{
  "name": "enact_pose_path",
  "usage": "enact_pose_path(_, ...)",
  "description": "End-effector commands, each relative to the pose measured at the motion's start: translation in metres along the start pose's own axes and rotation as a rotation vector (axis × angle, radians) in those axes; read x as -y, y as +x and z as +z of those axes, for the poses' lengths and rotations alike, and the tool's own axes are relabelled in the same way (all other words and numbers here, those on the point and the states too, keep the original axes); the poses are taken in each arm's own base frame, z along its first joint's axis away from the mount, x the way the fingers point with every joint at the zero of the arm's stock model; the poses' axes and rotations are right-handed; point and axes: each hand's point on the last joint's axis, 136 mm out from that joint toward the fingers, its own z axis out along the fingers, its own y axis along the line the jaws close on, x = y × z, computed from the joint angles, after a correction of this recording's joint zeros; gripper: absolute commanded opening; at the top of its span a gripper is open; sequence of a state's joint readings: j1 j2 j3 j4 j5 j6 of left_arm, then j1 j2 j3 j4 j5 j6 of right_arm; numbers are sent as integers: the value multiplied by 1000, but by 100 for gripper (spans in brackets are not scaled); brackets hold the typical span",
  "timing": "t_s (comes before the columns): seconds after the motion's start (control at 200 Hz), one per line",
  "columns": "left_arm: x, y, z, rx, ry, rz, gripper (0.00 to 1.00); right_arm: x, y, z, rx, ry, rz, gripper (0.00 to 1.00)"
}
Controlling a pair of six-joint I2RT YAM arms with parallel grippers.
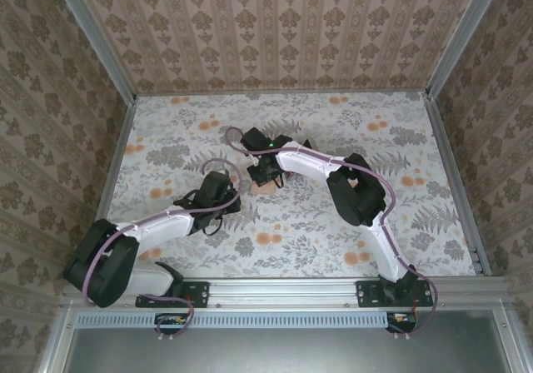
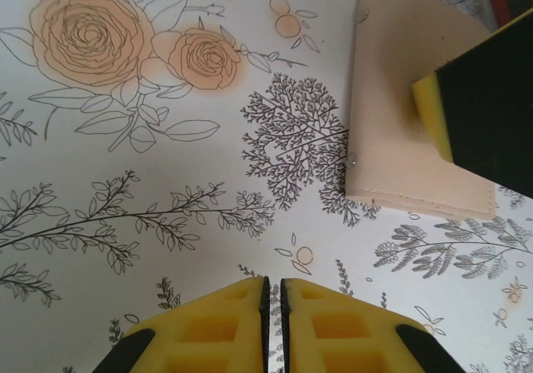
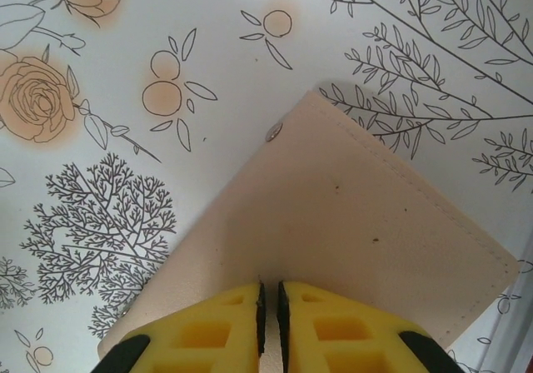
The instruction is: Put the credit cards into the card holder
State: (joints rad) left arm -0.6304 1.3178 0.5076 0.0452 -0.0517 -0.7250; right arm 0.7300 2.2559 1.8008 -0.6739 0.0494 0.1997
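the tan card holder [image 3: 333, 223] lies folded on the table [image 2: 125, 248], the right gripper [image 3: 269, 294] slightly open on its edge, likely to pin it, the left gripper [image 2: 273, 285] slightly open and empty just beside it.

**Robot test cell of a laboratory kind, seen from above.** Bare aluminium posts [image 1: 94, 36] running in from the upper left and upper right corners of the frame carry flat wall panels [image 1: 275, 32] papered in a brown damask pattern. The panels close in three sides of a table [image 1: 291, 240] covered with a printed floral sheet. The same print of roses, trees and branches lies under both wrist cameras. Along the bottom of the frame an aluminium rail [image 1: 283, 290] bears the bolted bases of two white-and-black machines, the left arm [image 1: 158, 225] and the right arm [image 1: 379, 231]. Each is trailed by a purple cable [image 1: 333, 160]. A slotted cable duct [image 1: 283, 319] runs below the rail.
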Motion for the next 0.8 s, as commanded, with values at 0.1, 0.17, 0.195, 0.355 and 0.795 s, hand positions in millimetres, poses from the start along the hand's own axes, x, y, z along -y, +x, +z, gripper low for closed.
enact_pose_path(0.1,8,-10,8,0,25,13,14,10,18,-13,-26,33,-28,19)
enact_pose_path(0.17,8,-13,8,2,27,9,14,10,22,-17,-25,20,-24,19)
enact_pose_path(0.195,9,-13,9,1,31,7,14,9,25,-17,-28,14,-20,19)
enact_pose_path(0.355,11,-11,11,-5,47,-1,15,3,41,-20,-37,-25,-6,19)
enact_pose_path(0.795,23,-14,16,-12,95,-12,17,-6,71,-35,-36,-79,13,20)
